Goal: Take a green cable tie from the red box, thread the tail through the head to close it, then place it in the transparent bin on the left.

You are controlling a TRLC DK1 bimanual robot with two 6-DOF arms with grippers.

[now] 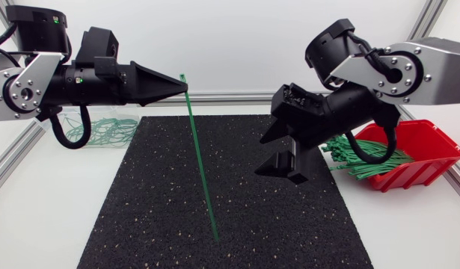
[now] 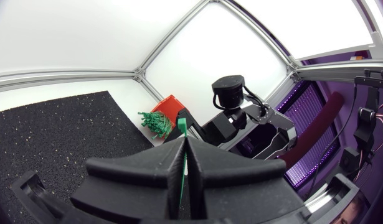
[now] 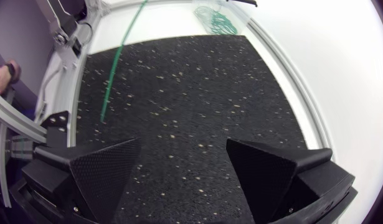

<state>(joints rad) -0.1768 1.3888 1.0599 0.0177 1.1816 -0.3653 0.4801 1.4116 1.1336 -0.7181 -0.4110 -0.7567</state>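
Left fingers (image 1: 156, 81) pinch green tie (image 1: 202, 164); right fingers (image 3: 104, 169) apart

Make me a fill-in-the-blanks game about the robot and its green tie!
1. The left gripper is ____ on the green cable tie.
2. The right gripper has its fingers ____, with nothing between them.
3. The spare ties lie in a box that is coloured ____.
4. The cable tie hangs down over a mat that is coloured ____.

Missing words: shut, open, red, black.
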